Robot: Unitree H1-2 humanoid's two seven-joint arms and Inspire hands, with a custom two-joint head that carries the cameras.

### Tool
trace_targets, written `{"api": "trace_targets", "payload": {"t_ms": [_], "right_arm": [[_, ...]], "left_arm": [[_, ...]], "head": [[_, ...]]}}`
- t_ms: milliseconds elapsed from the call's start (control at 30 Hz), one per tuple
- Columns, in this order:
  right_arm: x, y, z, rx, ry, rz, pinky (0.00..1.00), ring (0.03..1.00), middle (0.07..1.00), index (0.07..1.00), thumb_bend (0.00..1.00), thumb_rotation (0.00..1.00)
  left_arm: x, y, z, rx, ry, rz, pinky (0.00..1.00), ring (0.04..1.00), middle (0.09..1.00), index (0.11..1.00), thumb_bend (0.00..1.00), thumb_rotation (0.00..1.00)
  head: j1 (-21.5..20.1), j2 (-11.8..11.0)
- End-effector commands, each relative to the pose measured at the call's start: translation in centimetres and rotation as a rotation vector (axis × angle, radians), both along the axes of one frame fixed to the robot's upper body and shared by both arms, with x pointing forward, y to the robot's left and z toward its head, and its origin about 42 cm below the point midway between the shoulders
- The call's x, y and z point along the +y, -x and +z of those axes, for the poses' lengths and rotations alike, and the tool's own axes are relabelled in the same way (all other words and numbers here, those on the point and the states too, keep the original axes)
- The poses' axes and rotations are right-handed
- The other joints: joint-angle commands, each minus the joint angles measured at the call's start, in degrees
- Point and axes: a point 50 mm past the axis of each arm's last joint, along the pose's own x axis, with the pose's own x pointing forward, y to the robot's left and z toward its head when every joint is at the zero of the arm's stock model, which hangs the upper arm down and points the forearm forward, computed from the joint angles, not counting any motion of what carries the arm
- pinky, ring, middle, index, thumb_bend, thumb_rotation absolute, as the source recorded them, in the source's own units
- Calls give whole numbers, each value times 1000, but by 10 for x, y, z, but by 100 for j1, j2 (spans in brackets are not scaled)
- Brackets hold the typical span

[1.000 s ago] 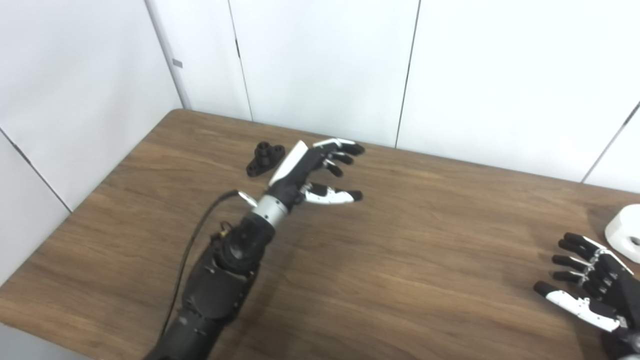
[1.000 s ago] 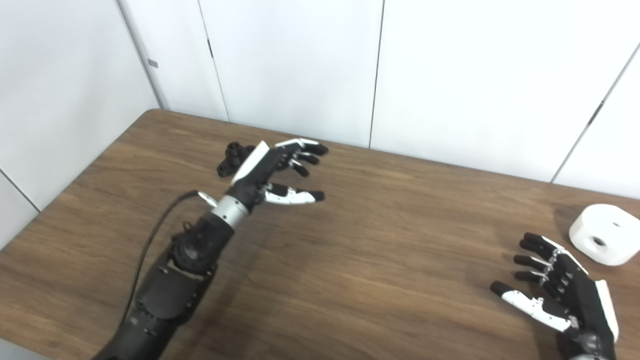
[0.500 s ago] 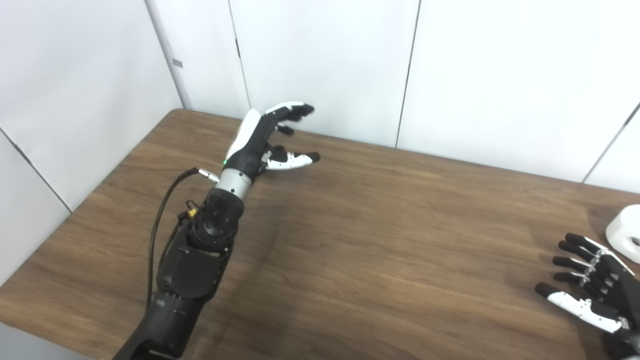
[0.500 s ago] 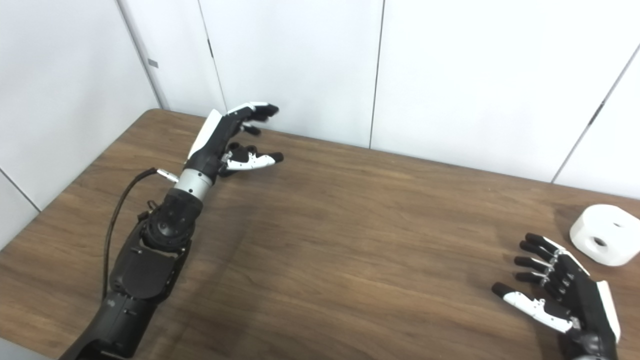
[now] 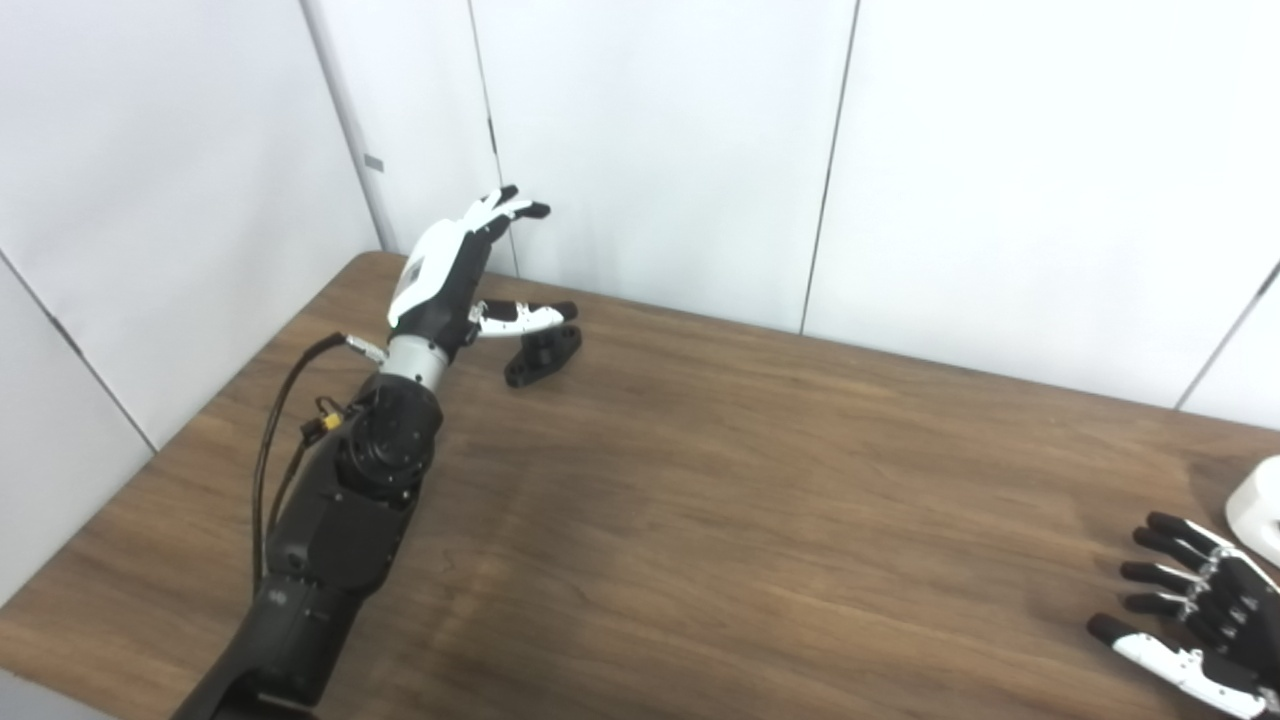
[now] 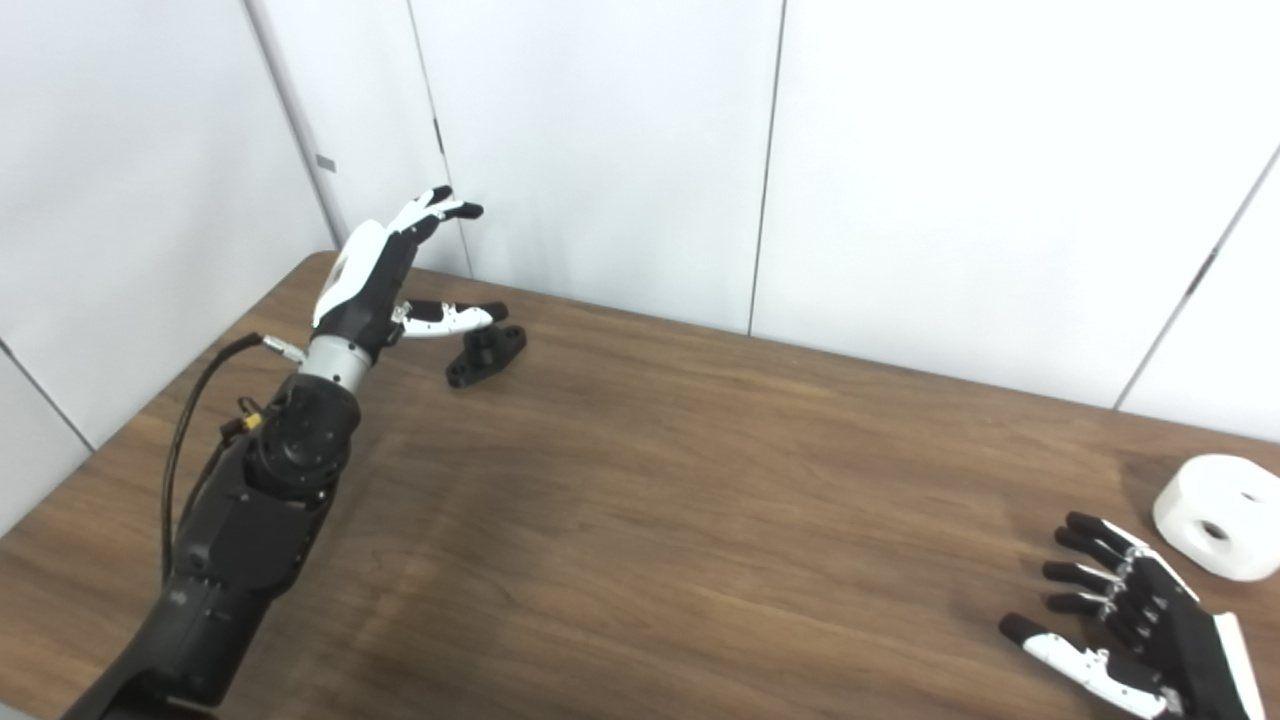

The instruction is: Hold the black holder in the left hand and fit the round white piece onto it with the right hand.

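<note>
Fingers of the left hand are spreading wide, holding nothing; thumb pointing right, out over the far end of the black holder. Hand is hanging raised near the far left corner of the table, palm facing right, arm reaching in from the bottom left with a black cable looping at the wrist. Cannot tell whether the thumb is touching the holder or only passing above it.

Black holder is lying on the table just right of that hand, long axis running from near-left to far-right, not gripped.

Right hand is sitting low at the bottom right, fingers apart and pointing up-left, holding nothing, partly cut by the frame edge.

Round white piece is resting on the table at the far right, just beyond the right hand and apart from it, a hole showing in its top face. In the left eye view only its edge is showing.

White wall panels are standing behind the table.
</note>
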Motion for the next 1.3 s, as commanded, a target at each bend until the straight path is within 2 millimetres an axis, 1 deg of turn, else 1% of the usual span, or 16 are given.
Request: {"api": "trace_targets", "payload": {"t_ms": [0,67,200,300,367,433,600,900,1100,1267], "right_arm": [[-2,-4,15,-70,6,22,537,655,751,746,755,0],[-2,-4,15,-72,8,21,544,658,751,746,756,1],[-3,-4,16,-79,21,17,548,666,755,749,756,12],[-4,-3,17,-81,25,21,544,667,757,752,752,26],[-4,-3,18,-78,22,20,552,670,759,754,749,24],[-4,-3,18,-78,20,18,557,670,758,754,751,24],[-4,-3,18,-79,10,20,557,673,761,749,749,16],[-5,1,21,-83,21,14,571,673,759,753,733,0],[-5,3,22,-86,24,13,576,672,756,749,735,13],[-5,5,24,-85,27,11,573,666,754,747,737,10]], "left_arm": [[11,-10,26,-58,-19,43,989,1000,999,840,866,118],[13,-12,24,-41,-23,67,989,1000,1000,850,891,139],[18,-17,19,-6,-37,90,999,1000,1000,859,908,154],[19,-20,14,40,-60,123,974,1000,1000,845,952,217],[17,-23,11,82,-73,146,993,1000,1000,845,981,278],[15,-24,7,108,-70,161,1000,1000,1000,835,999,318],[11,-27,-6,154,-44,200,1000,1000,1000,822,1000,355],[4,-30,-27,197,-59,246,1000,1000,1000,824,1000,348],[5,-31,-39,217,-62,287,1000,1000,1000,839,1000,345],[8,-27,-56,195,-34,288,1000,1000,1000,869,997,289]], "head": [[3,0],[3,0],[-5,22],[-5,22],[-26,34],[-31,44],[-31,63],[-52,125],[-63,150],[-82,177]]}}
